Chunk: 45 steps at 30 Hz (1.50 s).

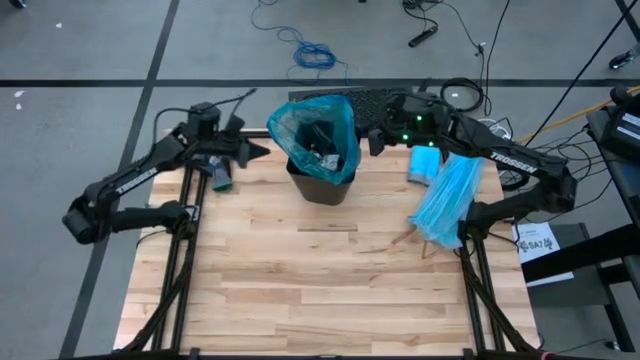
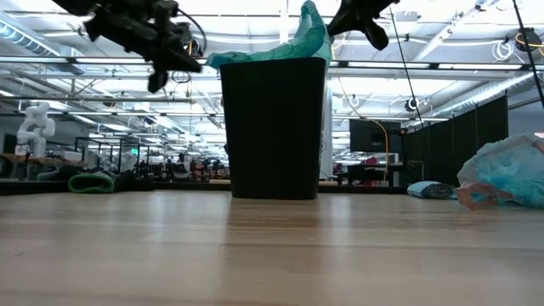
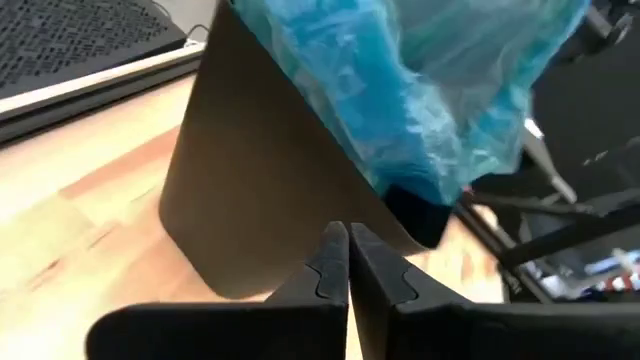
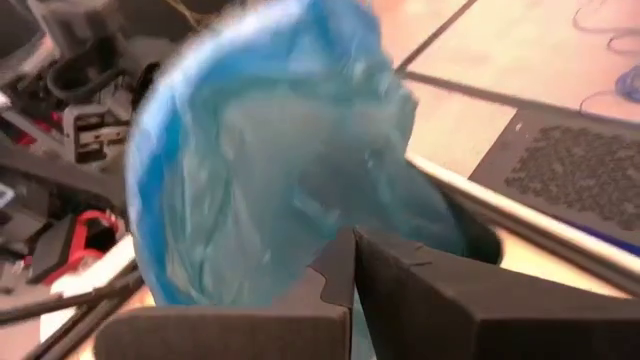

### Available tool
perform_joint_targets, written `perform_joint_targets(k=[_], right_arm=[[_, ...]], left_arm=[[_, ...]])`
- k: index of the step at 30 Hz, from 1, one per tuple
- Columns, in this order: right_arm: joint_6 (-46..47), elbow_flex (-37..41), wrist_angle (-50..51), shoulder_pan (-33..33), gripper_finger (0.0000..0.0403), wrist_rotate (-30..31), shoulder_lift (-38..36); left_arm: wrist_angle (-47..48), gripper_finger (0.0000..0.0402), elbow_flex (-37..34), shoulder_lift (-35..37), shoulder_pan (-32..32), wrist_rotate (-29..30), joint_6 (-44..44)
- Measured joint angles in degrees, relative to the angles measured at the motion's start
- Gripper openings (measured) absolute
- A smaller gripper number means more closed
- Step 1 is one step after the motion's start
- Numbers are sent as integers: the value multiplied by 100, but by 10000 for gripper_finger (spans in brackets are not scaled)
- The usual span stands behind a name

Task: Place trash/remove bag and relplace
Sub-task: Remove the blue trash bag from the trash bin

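Pale wood table (image 1: 300,290) in an open workshop; black bin (image 1: 322,180) at twelve o'clock, lined by the bag (image 1: 312,125). Left gripper (image 1: 262,152) closed, empty, beside it; right gripper (image 1: 374,143) closed, empty

— What lies on the wooden table (image 1: 330,290)?
— A pale sky-blue plastic bag (image 1: 447,200) at its right edge, a small blue packet (image 1: 424,163) just beside it.
— Beyond?
— Coiled blue cable (image 1: 316,54) on the floor.
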<state>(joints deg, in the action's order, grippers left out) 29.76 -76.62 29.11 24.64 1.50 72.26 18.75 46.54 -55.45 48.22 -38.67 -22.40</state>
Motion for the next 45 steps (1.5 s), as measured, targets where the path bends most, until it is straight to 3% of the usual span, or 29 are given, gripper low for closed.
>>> perform_joint_targets(k=[9, 17, 20, 27, 31, 36, 45], right_arm=[[116, 0, 26, -277, 0, -7, 402], [114, 0, -358, -419, 0, -24, 556], [149, 0, -924, -419, 0, -17, 574], [-26, 0, -2105, -417, 0, -51, 661], [-39, 0, -2020, -362, 0, -133, 639], [-36, -1, -1990, -360, 0, -172, 635], [-238, -2, -1984, -456, 2, -396, 635]], left_arm=[[-1563, 1, -4, -883, -455, 475, -128], [-4646, 0, -4, -1001, -644, 410, -1171], [-5307, 0, 15, -1001, -711, 412, -1492], [-5247, 0, 442, -1005, -790, 448, -1630], [-5281, 0, 715, -1001, -817, 380, -1630], [-5224, 0, 907, -994, -819, -135, -1634], [-4597, 0, 905, -1235, -1191, -166, -1632]])
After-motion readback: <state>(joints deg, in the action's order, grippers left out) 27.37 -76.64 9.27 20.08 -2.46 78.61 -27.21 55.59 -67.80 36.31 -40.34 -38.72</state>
